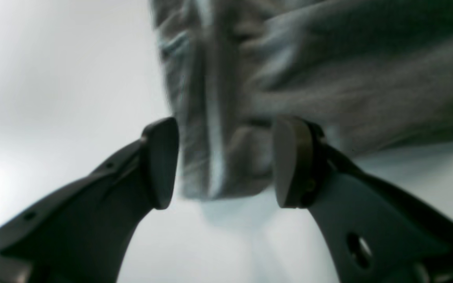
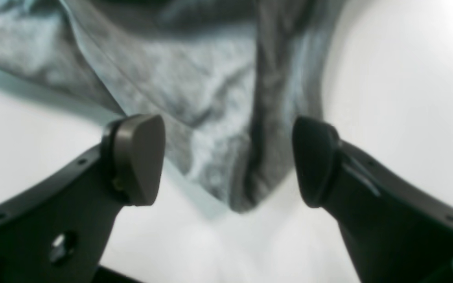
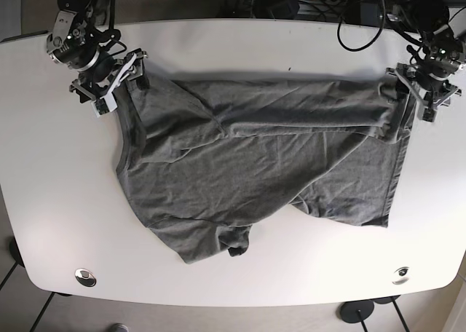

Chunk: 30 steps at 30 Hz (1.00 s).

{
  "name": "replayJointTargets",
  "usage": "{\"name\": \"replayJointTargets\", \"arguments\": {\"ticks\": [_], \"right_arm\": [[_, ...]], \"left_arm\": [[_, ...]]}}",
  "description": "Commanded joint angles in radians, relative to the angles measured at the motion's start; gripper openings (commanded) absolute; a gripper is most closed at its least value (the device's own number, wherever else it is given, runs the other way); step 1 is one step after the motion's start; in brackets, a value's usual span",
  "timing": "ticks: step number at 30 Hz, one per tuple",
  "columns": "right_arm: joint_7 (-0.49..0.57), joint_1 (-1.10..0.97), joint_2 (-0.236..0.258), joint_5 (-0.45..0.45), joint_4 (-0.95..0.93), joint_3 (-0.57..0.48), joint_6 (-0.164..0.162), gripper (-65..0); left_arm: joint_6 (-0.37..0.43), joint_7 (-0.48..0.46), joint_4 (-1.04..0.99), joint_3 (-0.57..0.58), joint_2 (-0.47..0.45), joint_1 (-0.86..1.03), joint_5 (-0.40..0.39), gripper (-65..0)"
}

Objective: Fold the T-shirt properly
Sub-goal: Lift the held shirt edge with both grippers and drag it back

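Note:
A grey T-shirt (image 3: 255, 164) lies rumpled on the white table (image 3: 51, 201), its upper part doubled over in a long band across the back. At the shirt's far left corner is my right gripper (image 3: 120, 83), and at its far right corner my left gripper (image 3: 409, 95). In the left wrist view the left gripper (image 1: 226, 161) is open, with a hemmed corner of the T-shirt (image 1: 218, 157) hanging between its fingers. The right wrist view shows the right gripper (image 2: 226, 161) open too, a pointed fold of the T-shirt (image 2: 234, 173) loose between the pads.
Black cables (image 3: 349, 12) and gear crowd the table's back edge. Round metal fittings (image 3: 85, 277) sit near both front corners. Bare white table borders the shirt at front, left and right.

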Motion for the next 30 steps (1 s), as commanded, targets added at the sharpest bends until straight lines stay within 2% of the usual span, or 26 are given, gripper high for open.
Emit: {"name": "replayJointTargets", "arguments": {"ticks": [1, 3, 5, 7, 9, 10, 11, 12, 14, 15, 16, 17, 19, 21, 26, 30], "right_arm": [[0.019, -0.011, 0.009, 0.021, -0.004, 0.004, 0.007, -22.2], [0.019, -0.011, 0.009, 0.021, -0.047, 0.001, 0.007, -28.2], [0.019, -0.011, 0.009, 0.021, -0.094, -0.001, 0.008, -32.8], [0.02, -0.011, 0.009, 0.021, -0.122, -0.001, 0.008, -33.5], [0.02, -0.011, 0.008, 0.021, -0.15, 0.001, 0.035, -33.9], [0.02, -0.011, 0.008, 0.021, -0.16, 0.002, 0.035, -34.9], [0.022, -0.011, 0.008, 0.021, -0.171, 0.004, 0.035, -38.4], [0.022, -0.011, 0.008, 0.021, -0.177, 0.006, 0.035, -47.7], [0.023, -0.011, 0.008, 0.021, -0.177, 0.006, 0.035, -61.5], [0.023, -0.011, 0.008, 0.021, -0.177, 0.004, 0.035, -63.6], [0.023, -0.011, 0.008, 0.021, -0.176, 0.004, 0.035, -62.3], [0.023, -0.011, 0.008, 0.021, -0.176, 0.006, 0.035, -62.9], [0.023, -0.011, 0.008, 0.021, -0.169, 0.007, 0.035, -63.3], [0.023, -0.014, 0.008, 0.021, -0.163, 0.009, 0.035, -63.3], [0.02, -0.065, 0.008, 0.021, -0.096, 0.056, 0.035, -63.3], [0.019, -0.146, 0.009, 0.021, -0.034, 0.062, 0.035, -63.3]], "left_arm": [[0.005, -0.015, -0.031, -0.062, -0.005, -0.005, -0.005, -31.3], [0.005, -0.015, -0.071, -0.111, -0.004, -0.036, -0.005, -32.5], [0.005, -0.015, -0.117, -0.149, 0.0, -0.068, -0.005, -37.4], [0.005, -0.015, -0.154, -0.154, 0.0, -0.075, -0.005, -38.5], [0.005, -0.015, -0.172, -0.152, 0.0, -0.075, -0.005, -38.5], [0.005, -0.015, -0.177, -0.152, 0.0, -0.075, -0.005, -38.5], [0.005, -0.015, -0.183, -0.149, 0.0, -0.075, -0.005, -38.8], [0.005, -0.015, -0.194, -0.129, 0.0, -0.075, -0.005, -38.8], [0.005, -0.015, -0.206, -0.109, 0.0, -0.067, -0.005, -38.9], [0.005, -0.015, -0.215, -0.103, 0.0, -0.067, -0.005, -39.7], [0.005, -0.015, -0.228, -0.103, 0.0, -0.067, -0.003, -42.6], [0.005, -0.015, -0.246, -0.103, -0.002, -0.067, 0.0, -48.2], [0.005, -0.016, -0.295, -0.105, -0.005, -0.075, 0.004, -62.6], [0.005, -0.016, -0.301, -0.111, -0.033, -0.073, -0.002, -64.2], [0.005, -0.013, -0.246, -0.195, -0.034, -0.039, -0.003, -64.6], [0.005, -0.01, -0.186, -0.221, -0.033, 0.021, -0.003, -64.6]]}}
